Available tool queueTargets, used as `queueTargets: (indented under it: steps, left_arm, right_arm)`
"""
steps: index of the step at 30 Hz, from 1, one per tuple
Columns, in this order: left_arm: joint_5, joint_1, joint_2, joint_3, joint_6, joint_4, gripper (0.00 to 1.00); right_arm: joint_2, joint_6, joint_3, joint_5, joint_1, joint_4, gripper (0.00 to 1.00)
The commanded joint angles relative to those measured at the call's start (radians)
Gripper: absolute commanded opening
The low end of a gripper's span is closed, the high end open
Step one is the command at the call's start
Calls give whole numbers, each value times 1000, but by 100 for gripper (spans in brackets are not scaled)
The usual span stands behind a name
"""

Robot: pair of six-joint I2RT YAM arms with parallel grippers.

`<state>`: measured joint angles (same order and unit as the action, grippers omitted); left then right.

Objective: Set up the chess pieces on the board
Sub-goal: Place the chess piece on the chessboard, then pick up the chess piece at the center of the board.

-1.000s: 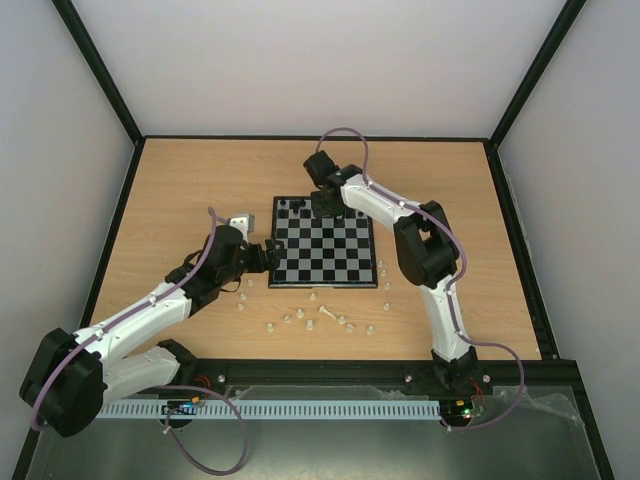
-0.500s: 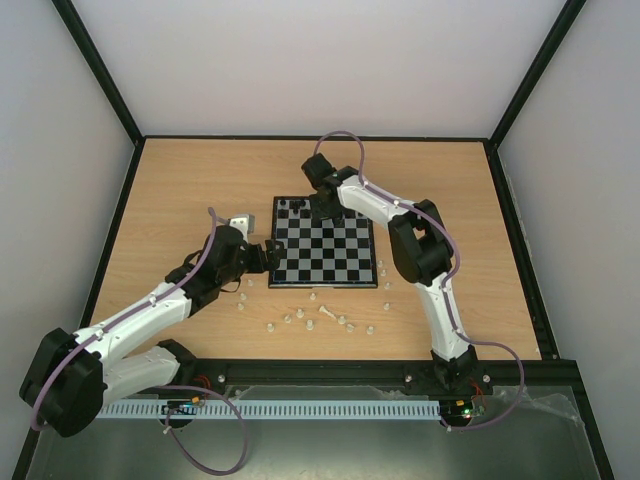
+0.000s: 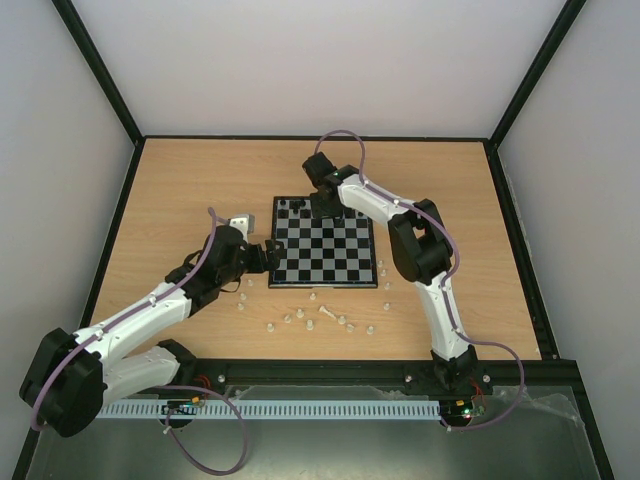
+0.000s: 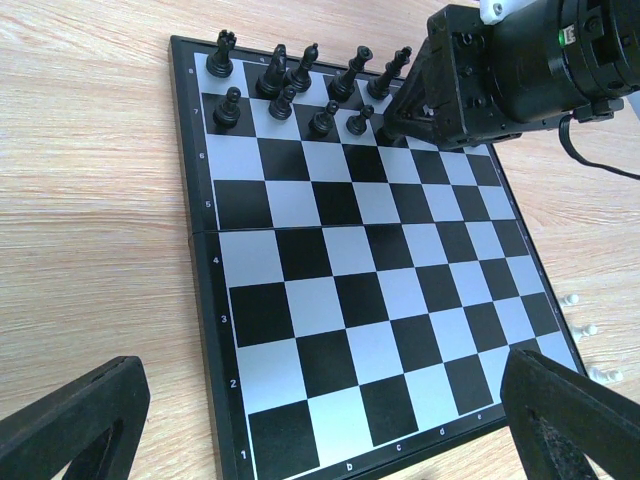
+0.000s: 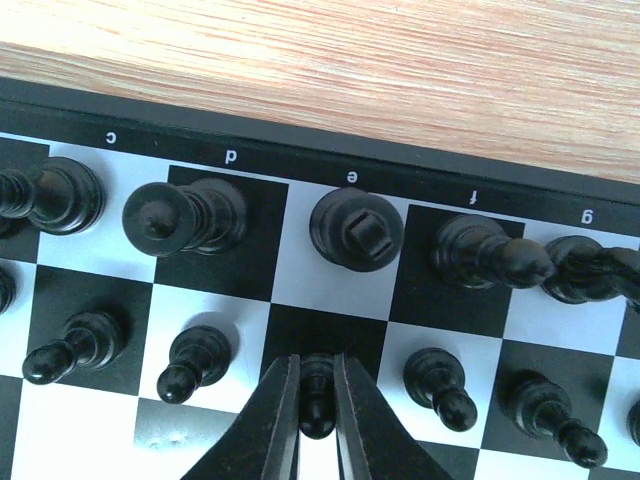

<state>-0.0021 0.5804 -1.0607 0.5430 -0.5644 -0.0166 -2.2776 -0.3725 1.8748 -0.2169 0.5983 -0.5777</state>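
Scatter of chess pieces (image 3: 325, 312): tiny, pale, translucent, loose on table (image 3: 200, 190) at 6 o'clock of board (image 3: 330, 255), a few at 4. Board checkered black and grey-white with a thin black border. Right wrist view alone shows right gripper (image 5: 317, 372) pinched on black pawn (image 5: 317, 395). Left gripper (image 4: 320, 420) spread wide and empty, at board's 9 o'clock.

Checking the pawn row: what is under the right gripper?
A black pawn, pinched by the right gripper on the e-file of the board. Whether its base touches the square is hidden.
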Motion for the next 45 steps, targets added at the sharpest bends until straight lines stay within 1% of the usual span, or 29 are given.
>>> queueTargets:
  steps: [1, 4, 8, 14, 19, 24, 25, 28, 34, 38, 41, 45]
  left_arm:
    - [-10, 5, 16, 23, 9, 1, 99]
    - [-7, 6, 15, 24, 12, 0, 99]
    - [-4, 5, 13, 24, 9, 0, 99]
    - [-4, 5, 19, 24, 12, -1, 99]
    - [0, 5, 32, 18, 13, -3, 99]
    - [-5, 5, 59, 10, 10, -1, 99]
    - [-6, 5, 62, 9, 8, -1, 99]
    - [-7, 6, 75, 5, 5, 1, 99]
    - [-2, 4, 83, -1, -3, 0, 99]
    - [13, 6, 76, -9, 4, -10, 99]
    - [16, 5, 63, -9, 0, -10, 99]
    - [15, 5, 57, -14, -2, -11, 99]
  right_arm:
    - [-20, 12, 27, 7, -5, -46, 10]
    - [-14, 12, 23, 7, -5, -47, 11]
    - [-7, 11, 17, 12, -5, -47, 17]
    - [22, 18, -1, 25, -5, -34, 20]
    - [125, 17, -65, 29, -5, -17, 21]
    - [343, -10, -251, 13, -5, 39, 27]
    - [396, -18, -328, 10, -5, 54, 30]
    - [543, -41, -490, -7, -5, 89, 34]
    - [746, -81, -770, -68, -5, 115, 39]
    - [815, -106, -912, -77, -7, 150, 41]
    - [815, -124, -985, -65, -10, 196, 41]
    - [783, -133, -1026, -63, -15, 231, 40]
